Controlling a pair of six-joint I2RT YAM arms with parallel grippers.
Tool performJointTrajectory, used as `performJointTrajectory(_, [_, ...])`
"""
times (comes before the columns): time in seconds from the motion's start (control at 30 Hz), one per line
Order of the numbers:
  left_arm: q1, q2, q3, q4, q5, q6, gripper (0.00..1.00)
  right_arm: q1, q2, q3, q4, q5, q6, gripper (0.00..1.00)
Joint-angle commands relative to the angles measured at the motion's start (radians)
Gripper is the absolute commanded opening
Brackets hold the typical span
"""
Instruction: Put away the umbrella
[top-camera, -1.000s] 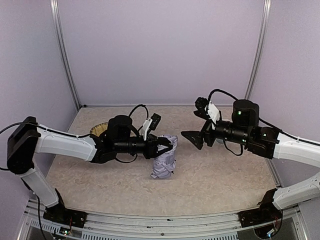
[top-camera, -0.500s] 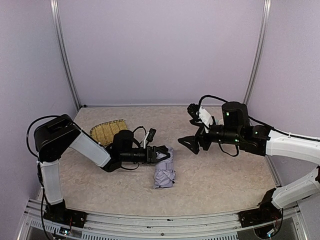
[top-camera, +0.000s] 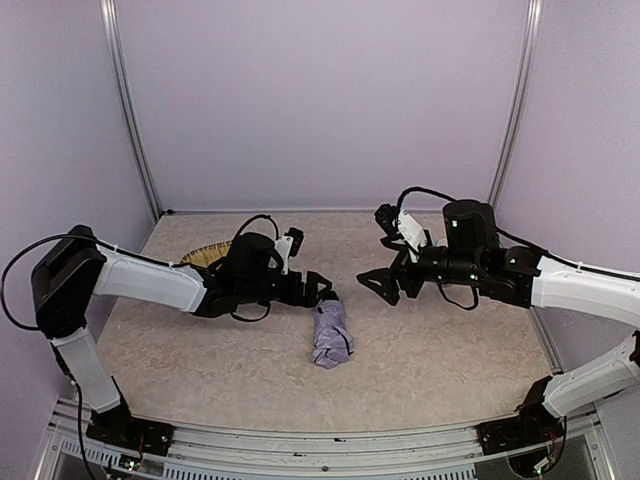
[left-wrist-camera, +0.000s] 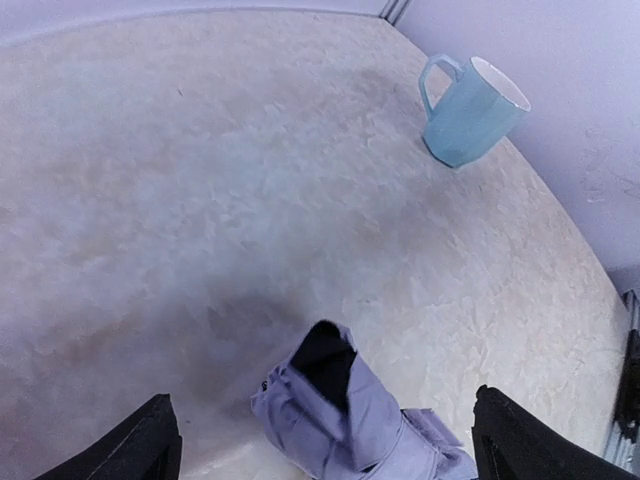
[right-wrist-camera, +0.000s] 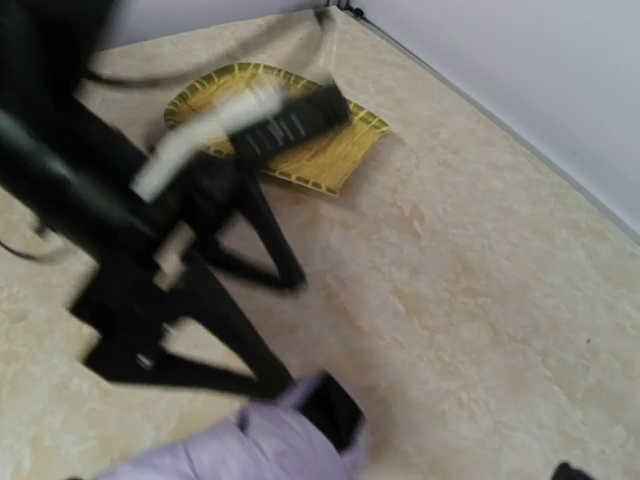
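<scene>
Umbrella (top-camera: 331, 337), a folded bundle of crumpled pale lavender fabric, lies mid-floor on the mottled beige table (top-camera: 450, 350), with bare surface all round it. The left gripper (top-camera: 322, 289) hangs at its far end, jaws spread wide and holding nothing. The right gripper (top-camera: 378, 283) hovers apart, equally wide and empty.

Left wrist: the bundle's black-lined end sits untouched between the parted fingers, and a pale blue faceted mug (left-wrist-camera: 465, 110) stands near the wall.

Right wrist, blurred: a flat yellow woven straw tray (right-wrist-camera: 330, 150) lies near the back corner.
</scene>
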Motion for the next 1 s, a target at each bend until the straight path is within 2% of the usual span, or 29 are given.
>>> performJointTrajectory(0.0, [-0.044,-0.154,0.010,-0.178,-0.279,0.189,0.99,-0.037,-0.026,0.000,-0.009,0.021,0.027,1.00])
performJointTrajectory(0.2, [-0.043,-0.327,-0.057,-0.163,-0.408,0.354,0.99,-0.128,-0.034,-0.047,0.007,0.074,0.081,1.00])
performJointTrajectory(0.37, [-0.001,-0.467,-0.153,-0.123,-0.598,0.446,0.99,-0.276,-0.119,-0.144,0.041,0.075,0.134,1.00])
performJointTrajectory(0.43, [0.062,-0.519,-0.208,-0.085,-0.634,0.434,0.99,-0.368,-0.158,-0.176,0.057,0.061,0.148,1.00])
performJointTrajectory(0.7, [0.369,-0.696,-0.398,0.032,-0.631,0.347,0.99,-0.783,-0.304,-0.325,0.196,0.013,0.233,1.00])
performJointTrajectory(0.87, [0.583,-0.805,-0.542,0.143,-0.566,0.312,0.99,-0.921,-0.362,-0.475,0.353,0.041,0.233,1.00])
performJointTrajectory(0.97, [0.692,-0.825,-0.602,0.208,-0.539,0.278,0.99,-0.952,-0.357,-0.577,0.521,0.089,0.264,1.00])
